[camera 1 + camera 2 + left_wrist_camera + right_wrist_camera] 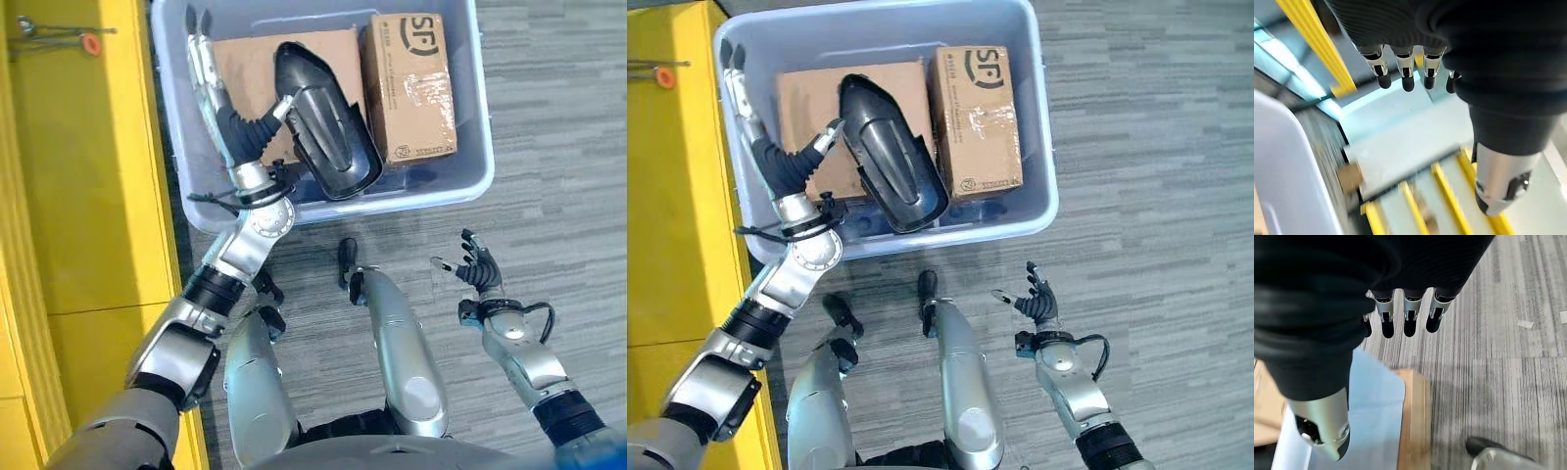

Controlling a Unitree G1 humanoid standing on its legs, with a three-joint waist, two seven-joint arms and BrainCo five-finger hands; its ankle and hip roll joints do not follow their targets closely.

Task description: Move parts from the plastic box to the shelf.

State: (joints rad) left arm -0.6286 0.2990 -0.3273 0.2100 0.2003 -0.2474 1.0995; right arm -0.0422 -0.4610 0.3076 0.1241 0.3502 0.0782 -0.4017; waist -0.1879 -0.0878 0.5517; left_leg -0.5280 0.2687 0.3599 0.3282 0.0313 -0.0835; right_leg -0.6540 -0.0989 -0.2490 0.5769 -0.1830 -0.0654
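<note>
Right hand, lower right, hangs spread over floor, idle. Left hand, fingers straight, is held above plastic box upper centre, thumb beside black part. You've nothing gripped; all transfers remain.

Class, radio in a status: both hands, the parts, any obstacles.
Left hand open above the plastic box, beside the black part. Right hand open over the floor. Cardboard box lies beside the part.

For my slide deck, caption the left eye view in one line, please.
Left hand open over plastic box beside black part; right hand idle.
</note>
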